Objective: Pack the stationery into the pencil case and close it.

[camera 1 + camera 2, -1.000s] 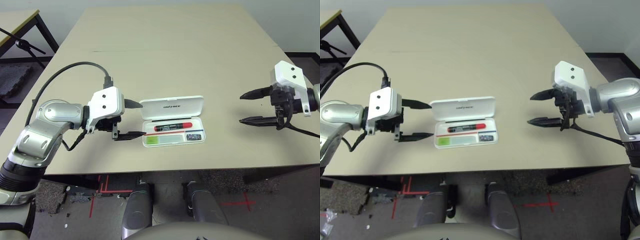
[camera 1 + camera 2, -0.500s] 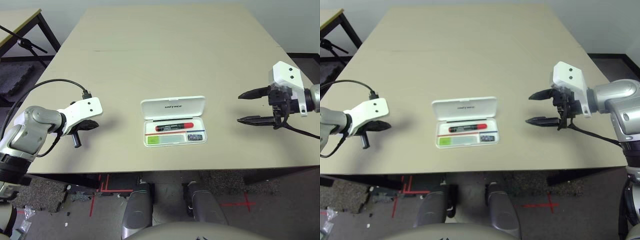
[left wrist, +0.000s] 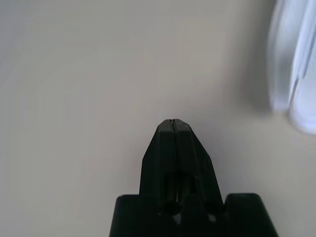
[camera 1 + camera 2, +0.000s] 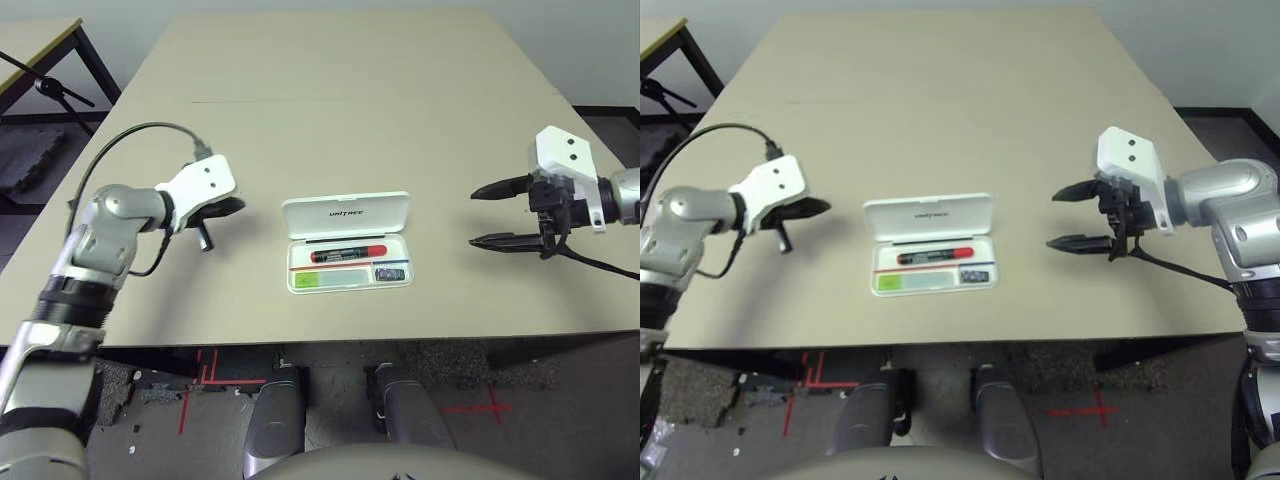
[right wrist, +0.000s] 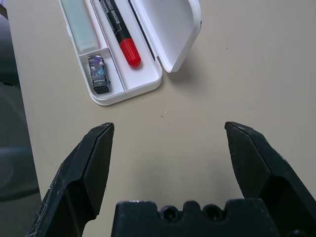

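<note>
The white, flat, rectangular hard-plastic pencil case (image 4: 352, 289) lies open on the beige surface (image 4: 400, 100), its hinge along the twelve o'clock side, twelve being away from the robot. The red-and-black marker (image 4: 345, 254), the light-green highlighter with a pale body (image 4: 306, 280) towards eight o'clock, and the small dark patterned block (image 4: 390, 274) towards four o'clock all lie inside the tray, so the packing looks done and closing looks like the step in hand.

The left hand (image 3: 173, 121) is fully closed, its two black fingers pressed together with nothing between them, well clear of the case at about ten o'clock. The right hand (image 4: 473, 217) is wide open and empty, near three o'clock.

To close well, the left hand would best stay closed as a blunt pusher, come round behind the raised white lid (image 4: 378, 209), and press near the middle of its free edge towards six o'clock, then down. Low, slow contact should matter: the case is light and may slide, or the lid twist if pushed at one corner. The right hand could steady the tray from three o'clock. A final firm press along the six o'clock edge should seat it.

The lid reads "UNITREE" in black capitals. The marker and the block carry print too small to read.
</note>
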Robot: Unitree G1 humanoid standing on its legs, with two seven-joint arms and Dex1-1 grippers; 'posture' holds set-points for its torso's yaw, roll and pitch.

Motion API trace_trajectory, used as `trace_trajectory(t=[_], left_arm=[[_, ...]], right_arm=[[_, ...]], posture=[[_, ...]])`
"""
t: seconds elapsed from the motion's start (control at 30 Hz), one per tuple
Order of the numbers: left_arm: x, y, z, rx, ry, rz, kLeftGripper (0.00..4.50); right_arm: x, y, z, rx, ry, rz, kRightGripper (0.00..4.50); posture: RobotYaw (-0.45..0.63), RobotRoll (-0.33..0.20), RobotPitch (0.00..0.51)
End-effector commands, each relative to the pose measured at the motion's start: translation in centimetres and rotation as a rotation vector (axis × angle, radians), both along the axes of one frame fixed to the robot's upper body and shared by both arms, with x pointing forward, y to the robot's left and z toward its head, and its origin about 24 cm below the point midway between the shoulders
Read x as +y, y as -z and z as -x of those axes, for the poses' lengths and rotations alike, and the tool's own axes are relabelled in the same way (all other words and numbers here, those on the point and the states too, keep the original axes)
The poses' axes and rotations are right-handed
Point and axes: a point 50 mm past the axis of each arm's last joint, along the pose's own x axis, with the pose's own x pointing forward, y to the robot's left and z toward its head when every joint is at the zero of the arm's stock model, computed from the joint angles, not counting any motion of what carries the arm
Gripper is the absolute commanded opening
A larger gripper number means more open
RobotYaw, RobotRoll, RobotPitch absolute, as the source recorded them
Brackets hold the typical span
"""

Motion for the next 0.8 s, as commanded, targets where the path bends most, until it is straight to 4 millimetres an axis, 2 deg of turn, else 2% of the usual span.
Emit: trace_trajectory(t=[0.03,0.3,0.8], left_arm=[[-0.7,0.0,-0.5,0.003,0.007,0.066,0.05],[-2.8,0.0,0.0,0.036,0.103,0.119,0.05],[-6.3,1.2,3.6,0.186,0.343,0.075,0.05]], right_arm=[[0.3,-0.1,0.0,-0.004,-0.012,0.005,4.5],[0.1,0.0,0.4,-0.003,-0.002,0.013,4.5],[0.4,0.1,0.1,-0.005,-0.004,0.016,4.5]], posture=[[0.04,0.0,0.104],[0.04,0.0,0.104],[0.03,0.0,0.102]])
